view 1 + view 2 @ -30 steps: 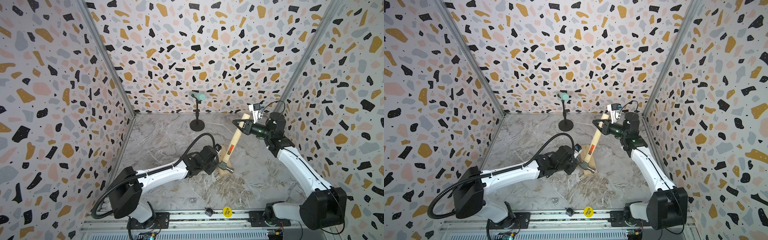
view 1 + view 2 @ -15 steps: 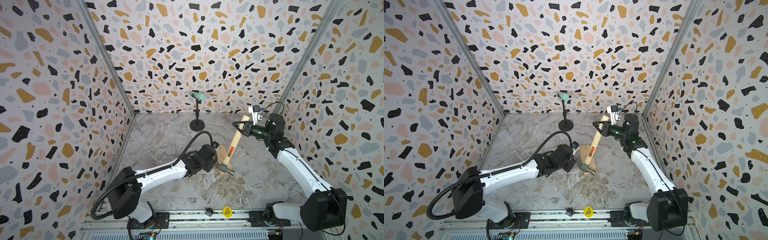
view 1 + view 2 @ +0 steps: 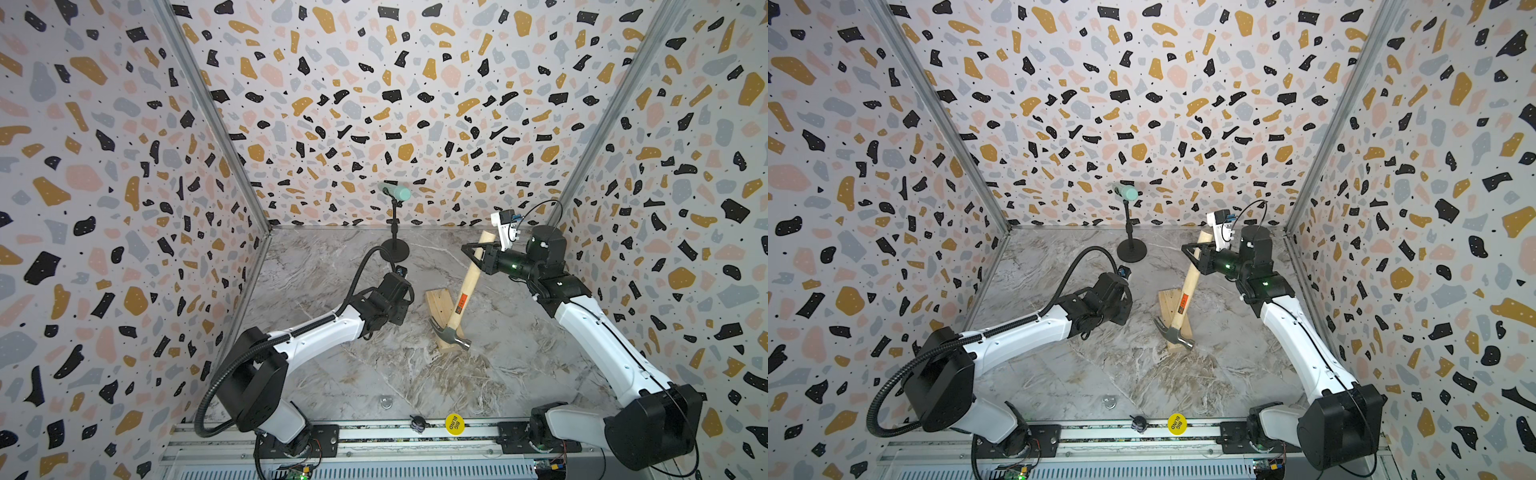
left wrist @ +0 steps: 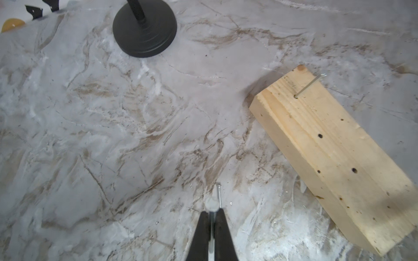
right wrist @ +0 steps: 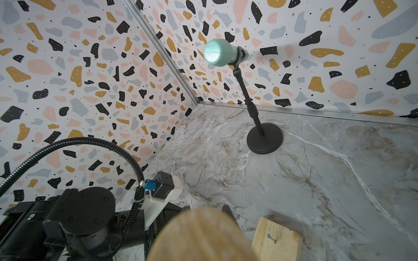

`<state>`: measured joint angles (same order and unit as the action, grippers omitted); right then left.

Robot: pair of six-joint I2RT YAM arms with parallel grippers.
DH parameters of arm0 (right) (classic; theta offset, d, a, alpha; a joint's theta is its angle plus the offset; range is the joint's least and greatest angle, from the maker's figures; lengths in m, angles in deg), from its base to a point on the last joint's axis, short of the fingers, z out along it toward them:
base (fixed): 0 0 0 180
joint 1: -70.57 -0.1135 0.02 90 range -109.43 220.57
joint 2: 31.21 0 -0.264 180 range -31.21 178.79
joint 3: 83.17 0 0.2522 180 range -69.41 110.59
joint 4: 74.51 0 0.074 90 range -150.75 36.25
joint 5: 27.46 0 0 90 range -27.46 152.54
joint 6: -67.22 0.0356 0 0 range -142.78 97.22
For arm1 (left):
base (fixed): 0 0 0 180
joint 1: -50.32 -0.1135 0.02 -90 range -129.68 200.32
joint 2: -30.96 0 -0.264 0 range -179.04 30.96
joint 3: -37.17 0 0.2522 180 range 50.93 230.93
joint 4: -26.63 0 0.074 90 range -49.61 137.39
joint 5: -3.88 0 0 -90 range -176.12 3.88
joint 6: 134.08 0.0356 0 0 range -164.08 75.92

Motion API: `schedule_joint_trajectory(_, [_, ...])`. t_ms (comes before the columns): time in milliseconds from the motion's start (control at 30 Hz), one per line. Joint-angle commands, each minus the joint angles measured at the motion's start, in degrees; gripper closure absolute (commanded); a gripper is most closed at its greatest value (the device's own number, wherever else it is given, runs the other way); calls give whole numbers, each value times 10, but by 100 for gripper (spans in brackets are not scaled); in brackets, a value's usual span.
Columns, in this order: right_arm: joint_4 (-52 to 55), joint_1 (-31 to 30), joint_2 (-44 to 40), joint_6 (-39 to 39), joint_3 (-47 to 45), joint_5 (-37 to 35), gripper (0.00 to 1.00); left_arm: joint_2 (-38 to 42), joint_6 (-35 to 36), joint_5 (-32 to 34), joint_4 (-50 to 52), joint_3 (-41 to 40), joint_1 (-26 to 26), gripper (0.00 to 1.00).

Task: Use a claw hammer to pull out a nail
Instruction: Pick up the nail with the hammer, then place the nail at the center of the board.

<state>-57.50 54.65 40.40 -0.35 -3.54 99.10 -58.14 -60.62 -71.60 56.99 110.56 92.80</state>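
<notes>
R end effector [image 3: 473, 254] was clamped on the hammer [image 3: 460, 301] high up the handle, near the butt end. Handle leaned up twd the back-right, w/ the steel head in the air above the near end of the wood block [image 4: 328, 146] and the claw pointing twd the L arm. L end effector [image 4: 211, 213] was over bare surface [image 3: 374, 374] on the L arm's side of the block, near it but not touching. Its fingers were pressed together w/ the nail [image 4: 211, 204] pinched betw them, round head poking out past the tips. The tips were clear of the surface. A 2nd nail [image 4: 308, 87] stood in the block's far end, leaning, most of its shank out of the wood. Mic stand [image 3: 395, 249] stood at the back, well apart from block & hammer.
</notes>
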Motion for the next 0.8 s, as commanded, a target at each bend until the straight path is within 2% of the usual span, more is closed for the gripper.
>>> schedule_joint_trajectory(0, [18,-24,-25,-24,61,-50,96,-23,-23,13,7,6,-13,100])
schedule_joint_trajectory(133, [38,-40,-24,-47,76,-79,100,-52,-34,14,11,15,-22,100])
schedule_joint_trajectory(767, [65,-159,-42,-166,93,-260,100,-130,-62,-8,-8,22,-54,100])
